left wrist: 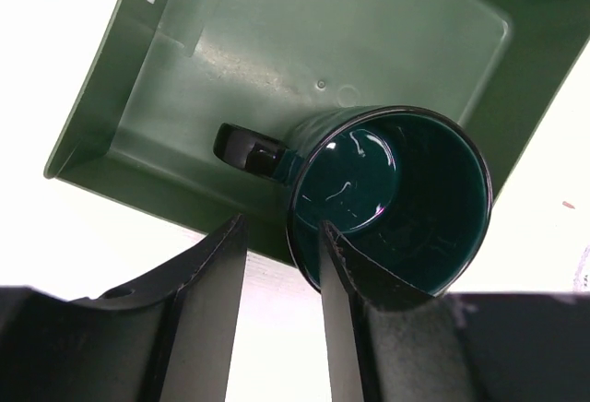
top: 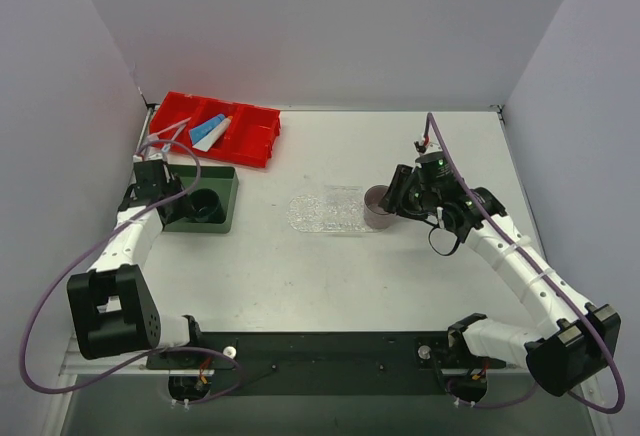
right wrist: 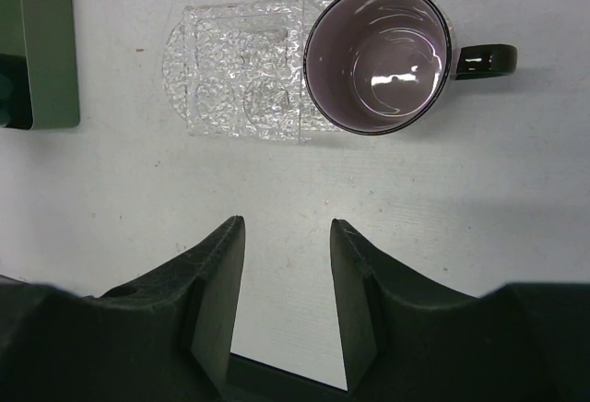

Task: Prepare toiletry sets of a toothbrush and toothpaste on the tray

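Behind the purple mug [right wrist: 378,56], part of the tray [right wrist: 235,75] hides.

Green tray [right wrist: 37,52] — was cut off at the left edge; clear tray [right wrist: 230,70] — right end lay hidden behind the mug [right wrist: 378,56].

The tray [right wrist: 230,79] is clear plastic, bumpy and glinting; the purple mug [right wrist: 378,56] and the dark green mug [left wrist: 396,199] look glossy glazed ceramic; the green square tray [left wrist: 277,42] is smooth semi-matt plastic

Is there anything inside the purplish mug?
No, the purplish mug is empty in the right wrist view, with only glare on its bare bottom.
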Controlling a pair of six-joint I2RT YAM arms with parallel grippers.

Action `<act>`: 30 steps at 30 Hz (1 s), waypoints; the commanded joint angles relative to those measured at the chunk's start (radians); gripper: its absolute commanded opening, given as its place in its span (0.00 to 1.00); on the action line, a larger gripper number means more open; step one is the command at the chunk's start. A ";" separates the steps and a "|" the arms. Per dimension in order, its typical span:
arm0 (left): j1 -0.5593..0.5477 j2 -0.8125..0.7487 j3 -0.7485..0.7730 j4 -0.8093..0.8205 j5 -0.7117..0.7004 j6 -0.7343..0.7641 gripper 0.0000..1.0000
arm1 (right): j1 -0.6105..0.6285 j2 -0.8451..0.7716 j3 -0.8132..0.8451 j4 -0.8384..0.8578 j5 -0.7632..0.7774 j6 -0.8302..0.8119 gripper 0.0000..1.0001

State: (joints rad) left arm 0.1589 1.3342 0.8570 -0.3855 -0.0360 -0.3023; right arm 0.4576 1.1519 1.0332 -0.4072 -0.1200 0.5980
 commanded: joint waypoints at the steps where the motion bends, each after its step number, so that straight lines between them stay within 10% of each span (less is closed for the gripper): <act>1: 0.010 0.036 0.062 0.020 0.019 0.005 0.46 | -0.002 0.006 -0.010 0.022 -0.009 0.005 0.38; 15: 0.025 0.118 0.086 0.020 0.036 -0.006 0.40 | 0.001 0.012 -0.015 0.022 -0.004 0.005 0.37; 30: 0.019 0.103 0.086 0.005 0.036 -0.008 0.00 | 0.001 0.003 -0.021 0.022 -0.001 0.000 0.35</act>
State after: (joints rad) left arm 0.1776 1.4578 0.9058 -0.3935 -0.0021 -0.3077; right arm 0.4580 1.1584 1.0218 -0.4004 -0.1211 0.6010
